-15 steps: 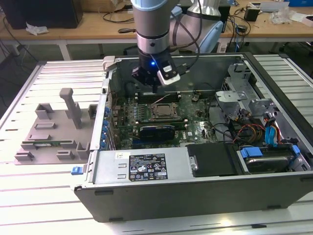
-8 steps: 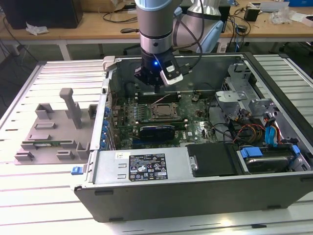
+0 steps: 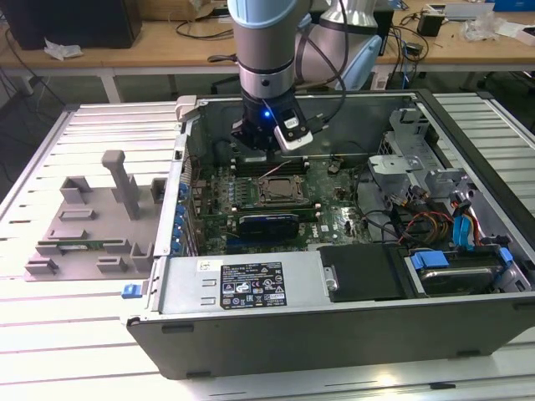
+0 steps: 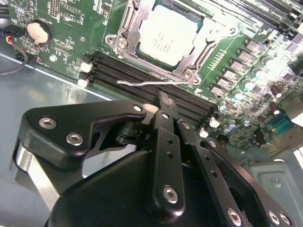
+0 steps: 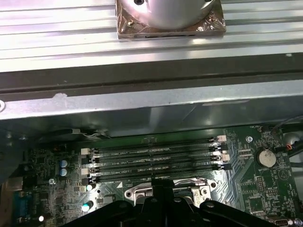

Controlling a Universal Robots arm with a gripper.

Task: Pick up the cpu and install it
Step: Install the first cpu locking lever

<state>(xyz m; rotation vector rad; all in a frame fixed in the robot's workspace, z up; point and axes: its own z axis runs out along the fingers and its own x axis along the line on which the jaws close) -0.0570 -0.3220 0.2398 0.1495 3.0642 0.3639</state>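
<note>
The gripper (image 4: 163, 101) hung inside the open computer case (image 3: 351, 322), just above the row of long black memory slots (image 4: 142, 78). Its fingers (image 4: 165, 142) were pressed together with nothing between them. The cpu (image 4: 165, 35) lay seated in its socket frame (image 4: 125, 28), just beyond the fingertips and apart from them, with the memory slots between. A thin metal lever (image 4: 151, 83) ran along the socket's near edge, close to the fingertips. Behind the gripper stood the case wall (image 5: 142, 101), near. A grey plastic tray (image 3: 88, 221) sat well apart, outside the case.
</note>
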